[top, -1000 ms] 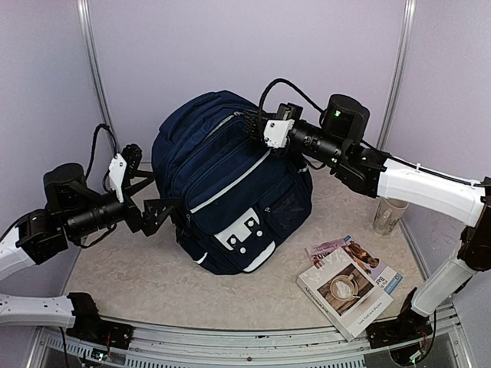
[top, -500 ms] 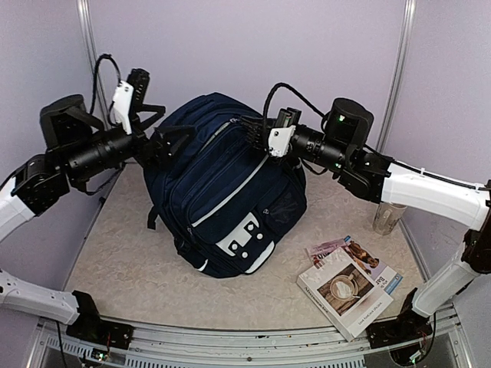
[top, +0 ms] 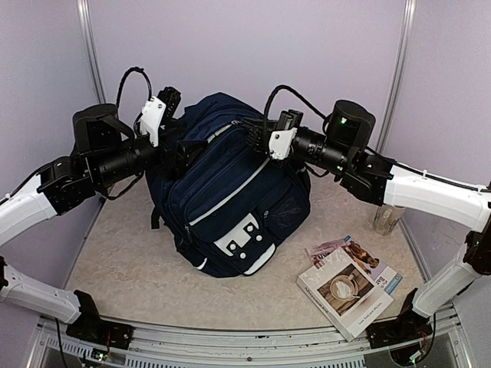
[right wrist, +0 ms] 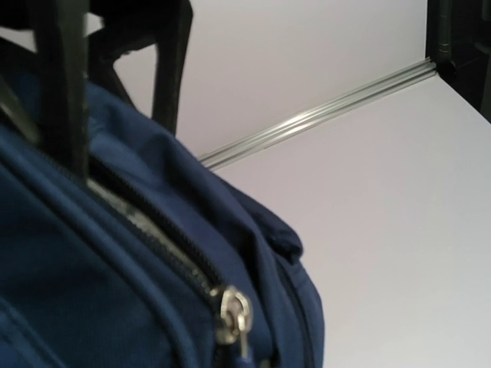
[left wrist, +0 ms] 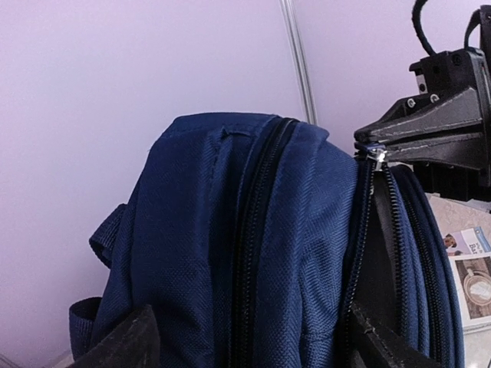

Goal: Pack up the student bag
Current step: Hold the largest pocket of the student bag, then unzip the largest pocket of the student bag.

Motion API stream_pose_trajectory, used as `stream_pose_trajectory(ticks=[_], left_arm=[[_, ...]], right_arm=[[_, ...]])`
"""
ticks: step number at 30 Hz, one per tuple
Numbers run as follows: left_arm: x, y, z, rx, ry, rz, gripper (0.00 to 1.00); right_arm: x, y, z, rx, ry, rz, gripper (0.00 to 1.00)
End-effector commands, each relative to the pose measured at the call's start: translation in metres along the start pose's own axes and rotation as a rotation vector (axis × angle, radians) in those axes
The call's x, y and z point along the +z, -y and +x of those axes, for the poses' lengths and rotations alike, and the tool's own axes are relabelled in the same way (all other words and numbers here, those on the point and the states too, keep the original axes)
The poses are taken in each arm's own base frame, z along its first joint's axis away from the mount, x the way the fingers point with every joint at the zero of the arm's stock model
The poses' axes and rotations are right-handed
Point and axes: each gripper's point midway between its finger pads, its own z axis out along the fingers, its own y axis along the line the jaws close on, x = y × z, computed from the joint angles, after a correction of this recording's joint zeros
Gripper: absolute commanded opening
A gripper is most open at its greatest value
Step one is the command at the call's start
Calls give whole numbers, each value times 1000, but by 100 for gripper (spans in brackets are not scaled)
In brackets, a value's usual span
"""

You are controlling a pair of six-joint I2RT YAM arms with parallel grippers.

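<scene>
The navy student bag (top: pixel 230 188) stands upright mid-table, its white patch facing the front. My left gripper (top: pixel 186 150) is open at the bag's upper left. In the left wrist view its fingers (left wrist: pixel 126 341) straddle the bag's top fabric (left wrist: pixel 230 230). My right gripper (top: pixel 253 136) is at the bag's top right. The left wrist view shows it (left wrist: pixel 430 142) shut on a silver zipper pull (left wrist: pixel 374 152), with the zipper partly open below. The right wrist view shows that zipper slider (right wrist: pixel 232 313) close up.
A book with a coffee-cup cover (top: pixel 345 291) lies at the front right on top of a thin booklet (top: pixel 337 247). A clear cup (top: pixel 389 215) stands at the right wall. The table (top: pixel 130 268) has walls on three sides.
My left arm has risen from the bag's lower left side and swung to its upper left top. The right gripper has stayed at the bag's top; the bag shifted slightly.
</scene>
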Motion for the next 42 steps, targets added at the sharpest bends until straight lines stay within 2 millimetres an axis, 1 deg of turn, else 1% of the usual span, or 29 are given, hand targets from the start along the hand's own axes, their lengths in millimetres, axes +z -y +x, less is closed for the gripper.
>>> stream_pose_trajectory(ticks=[1, 2, 4, 5, 6, 8, 10, 13, 15, 17, 20, 25, 30, 32, 34, 36, 37, 38, 41, 42], left_arm=[[11, 15, 35, 39, -107, 61, 56], [10, 16, 33, 41, -101, 69, 44], [6, 14, 28, 42, -82, 64, 13], [3, 11, 25, 39, -67, 49, 2], [-1, 5, 21, 37, -51, 23, 0], [-12, -5, 15, 34, -26, -15, 0], [-21, -15, 13, 28, -16, -49, 0], [-41, -28, 4, 16, 25, -79, 0], [-53, -34, -3, 6, 65, -90, 0], [-63, -38, -11, -5, 105, -88, 0], [-74, -41, -23, -13, 150, -82, 0], [-88, -50, -37, -21, 187, -115, 0], [-95, -57, -38, -31, 195, -143, 0], [-96, -57, -38, -34, 196, -143, 0], [-95, -58, -38, -37, 193, -144, 0], [-95, -60, -38, -36, 189, -159, 0], [-95, -63, -39, -35, 189, -173, 0], [-96, -67, -39, -34, 187, -199, 0], [-100, -88, -46, -38, 186, -314, 0], [-102, -92, -49, -40, 193, -341, 0]], right_arm=[[-10, 23, -27, 11, 73, 70, 0], [-11, 24, -27, 10, 66, 76, 0], [-14, 25, -21, 0, 38, 95, 0], [-16, 26, -15, -5, 17, 105, 0], [-19, 27, -10, -7, -3, 114, 0], [-27, 25, 3, -5, -48, 125, 0], [-39, 27, 19, 5, -99, 153, 0], [-64, 29, 49, 43, -174, 206, 0], [-80, 23, 68, 69, -223, 237, 0], [-93, 9, 87, 93, -273, 246, 0], [-105, -20, 109, 126, -338, 222, 0], [-117, -67, 129, 224, -376, 175, 0], [-118, -108, 148, 295, -414, 111, 0], [-116, -120, 153, 317, -419, 90, 0], [-113, -124, 152, 340, -405, 82, 0], [-108, -121, 145, 369, -366, 72, 0], [-103, -116, 140, 390, -341, 66, 0], [-98, -112, 134, 413, -316, 52, 3], [-85, -96, 116, 472, -243, 21, 32], [-83, -88, 109, 486, -217, 26, 40]])
